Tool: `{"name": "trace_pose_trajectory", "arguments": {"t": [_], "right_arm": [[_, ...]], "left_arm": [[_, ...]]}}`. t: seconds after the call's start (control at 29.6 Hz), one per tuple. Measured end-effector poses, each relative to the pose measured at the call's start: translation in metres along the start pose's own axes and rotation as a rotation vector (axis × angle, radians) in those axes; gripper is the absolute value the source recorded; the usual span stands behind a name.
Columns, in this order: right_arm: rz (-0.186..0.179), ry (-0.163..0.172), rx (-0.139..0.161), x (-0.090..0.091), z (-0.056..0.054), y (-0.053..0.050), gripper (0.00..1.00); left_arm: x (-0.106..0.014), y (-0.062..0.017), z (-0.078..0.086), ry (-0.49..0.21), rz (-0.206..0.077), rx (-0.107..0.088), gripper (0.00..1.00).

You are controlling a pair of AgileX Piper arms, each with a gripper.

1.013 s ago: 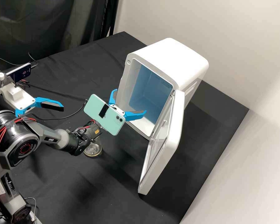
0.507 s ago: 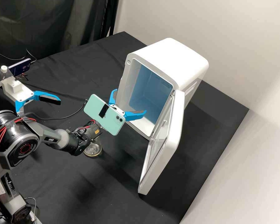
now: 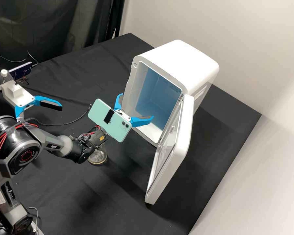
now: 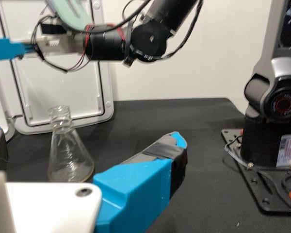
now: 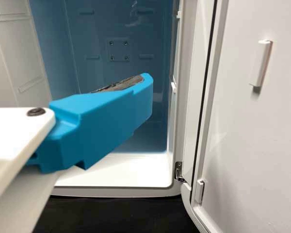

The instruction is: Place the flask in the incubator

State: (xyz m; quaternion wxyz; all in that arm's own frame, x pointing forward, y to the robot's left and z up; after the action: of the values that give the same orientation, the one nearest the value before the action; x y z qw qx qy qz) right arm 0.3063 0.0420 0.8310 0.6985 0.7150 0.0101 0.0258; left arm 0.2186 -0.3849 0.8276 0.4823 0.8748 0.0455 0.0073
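Your left gripper (image 3: 39, 107) drifts far-left, fingers apart, empty. Right gripper (image 3: 131, 110) also spread, at incubator (image 3: 186, 65) mouth. Flask (image 3: 97, 157) ungrasped.

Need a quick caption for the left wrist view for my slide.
Glass flask upright on the black bench, open incubator door behind it, right arm above.

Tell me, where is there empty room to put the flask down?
Inside the incubator the floor is bare between blue walls. The bench is bare between the flask and the open door. It is crowded at the incubator's mouth, where the right gripper hangs open, and above the flask, under that arm.
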Motion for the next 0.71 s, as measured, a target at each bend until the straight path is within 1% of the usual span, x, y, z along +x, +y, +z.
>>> {"name": "trace_pose_trajectory", "arguments": {"t": [0.03, 0.17, 0.24, 0.3, 0.34, 0.37, 0.41, 0.47, 0.54, 0.64, 0.71], "right_arm": [[0.0, 0.0, 0.0, 0.0, 0.0, 0.0, 1.0], [0.0, 0.0, 0.0, 0.0, 0.0, 0.0, 1.0], [0.0, 0.0, 0.0, 0.0, 0.0, 0.0, 1.0], [0.0, 0.0, 0.0, 0.0, 0.0, 0.0, 1.0], [0.0, 0.0, 0.0, 0.0, 0.0, 0.0, 1.0], [0.0, 0.0, 0.0, 0.0, 0.0, 0.0, 1.0], [0.0, 0.0, 0.0, 0.0, 0.0, 0.0, 1.0], [0.0, 0.0, 0.0, 0.0, 0.0, 0.0, 1.0], [0.0, 0.0, 0.0, 0.0, 0.0, 0.0, 1.0], [0.0, 0.0, 0.0, 0.0, 0.0, 0.0, 1.0], [0.0, 0.0, 0.0, 0.0, 0.0, 0.0, 1.0]], "left_arm": [[-0.001, -0.0009, -0.001, 0.006, -0.004, -0.001, 1.0], [-0.005, -0.0028, -0.004, 0.019, -0.012, -0.019, 1.0], [-0.005, -0.0027, -0.004, 0.017, -0.012, -0.019, 1.0], [-0.005, -0.0026, -0.004, 0.019, -0.011, -0.024, 1.0], [-0.006, -0.0031, -0.005, 0.014, -0.015, -0.02, 1.0], [-0.011, -0.0045, -0.007, 0.008, -0.02, -0.012, 1.0], [-0.017, -0.0074, -0.009, 0.013, -0.034, -0.012, 1.0], [-0.026, -0.0111, -0.013, 0.042, -0.054, -0.018, 1.0], [-0.031, -0.0133, -0.015, 0.055, -0.066, -0.023, 1.0], [-0.032, -0.0132, -0.017, 0.057, -0.067, -0.025, 1.0], [-0.032, -0.0132, -0.018, 0.054, -0.07, -0.022, 1.0]]}}
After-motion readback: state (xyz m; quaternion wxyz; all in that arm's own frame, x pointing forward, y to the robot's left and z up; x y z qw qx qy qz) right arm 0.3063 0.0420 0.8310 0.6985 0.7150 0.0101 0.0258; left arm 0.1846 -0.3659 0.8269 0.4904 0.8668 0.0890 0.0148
